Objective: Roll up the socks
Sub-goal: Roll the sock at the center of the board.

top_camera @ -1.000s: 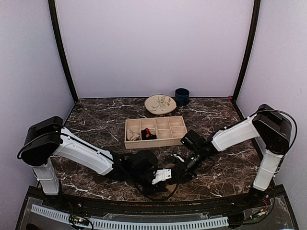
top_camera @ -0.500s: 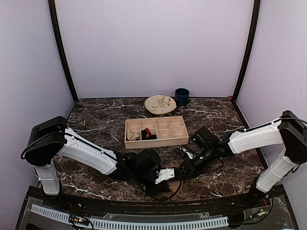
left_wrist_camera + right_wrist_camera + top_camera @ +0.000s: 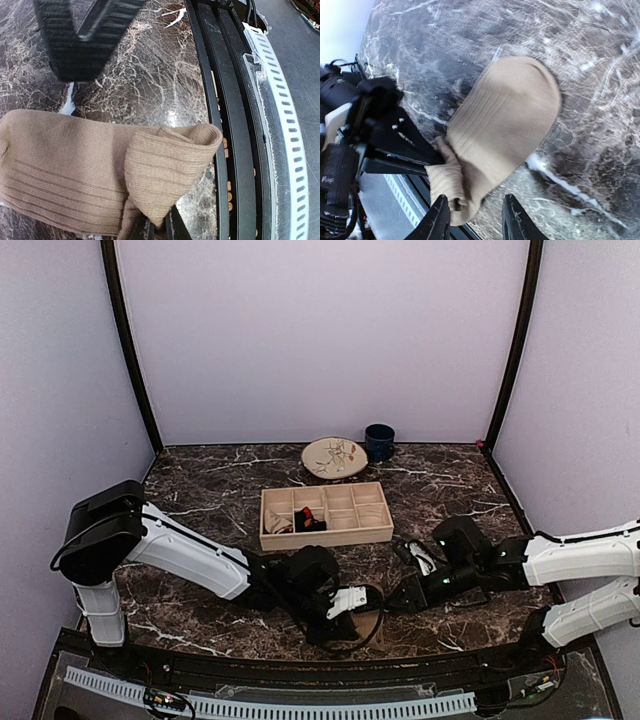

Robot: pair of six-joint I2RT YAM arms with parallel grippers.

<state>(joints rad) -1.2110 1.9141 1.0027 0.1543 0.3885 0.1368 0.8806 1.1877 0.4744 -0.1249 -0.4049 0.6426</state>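
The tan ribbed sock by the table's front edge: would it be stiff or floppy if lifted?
Probably floppy: the tan ribbed sock lies flat and its end folds softly where the left gripper pinches it. Likely light: it looks like thin knit. The ribbed fabric would probably drag rather than slide on the marble table.

The left wrist view cuts the tan sock (image 3: 75,165) off at its left and bottom edges, and the left gripper (image 3: 159,231) shows only as dark tips at the bottom. From above, the sock is only partly hidden under that gripper, and the right arm (image 3: 585,558) runs off the right edge.
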